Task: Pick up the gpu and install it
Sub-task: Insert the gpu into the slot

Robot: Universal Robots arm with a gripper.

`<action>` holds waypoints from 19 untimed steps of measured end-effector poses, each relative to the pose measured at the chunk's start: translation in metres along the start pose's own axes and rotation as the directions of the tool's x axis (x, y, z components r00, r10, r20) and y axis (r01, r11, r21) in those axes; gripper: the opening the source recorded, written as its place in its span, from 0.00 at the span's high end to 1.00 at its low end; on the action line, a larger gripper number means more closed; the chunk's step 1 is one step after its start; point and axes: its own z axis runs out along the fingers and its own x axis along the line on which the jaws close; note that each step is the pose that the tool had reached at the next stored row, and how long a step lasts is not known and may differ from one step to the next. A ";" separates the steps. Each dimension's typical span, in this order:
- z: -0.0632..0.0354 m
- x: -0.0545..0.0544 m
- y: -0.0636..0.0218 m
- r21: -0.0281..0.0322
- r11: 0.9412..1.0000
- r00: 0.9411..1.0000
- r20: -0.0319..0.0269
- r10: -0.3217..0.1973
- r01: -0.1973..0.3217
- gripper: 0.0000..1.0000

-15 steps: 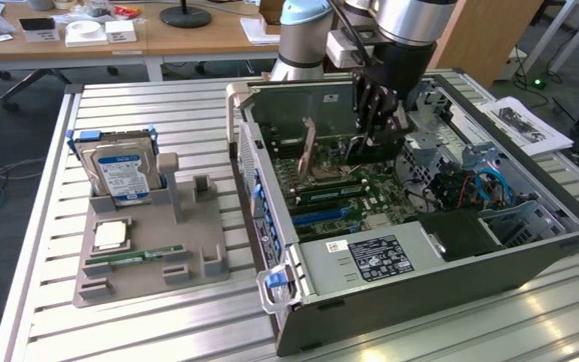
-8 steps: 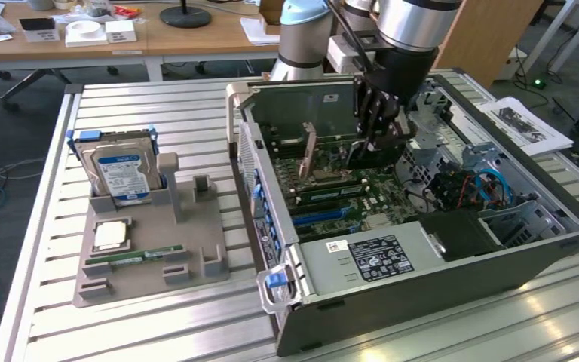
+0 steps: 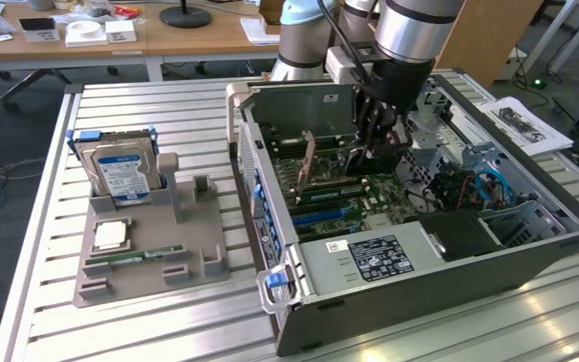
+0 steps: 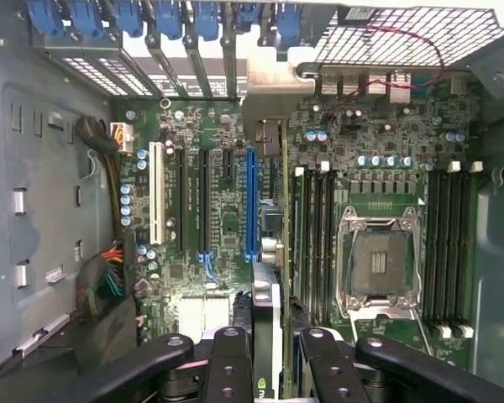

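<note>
Inside the open computer case (image 3: 451,256) on the counter (image 3: 148,317), the end effector (image 4: 269,361) is clamped on the gpu (image 4: 266,294), which hangs edge-on directly below it, above the motherboard (image 4: 218,210). The card's long axis runs parallel to the long blue slot (image 4: 250,201), apparently offset slightly toward the processor socket (image 4: 378,260), and it is not yet seated.
</note>
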 end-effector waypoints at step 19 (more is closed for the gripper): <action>0.0240 0.002 0.0027 0.000 1.000 1.000 0.000 0.000 0.000 0.73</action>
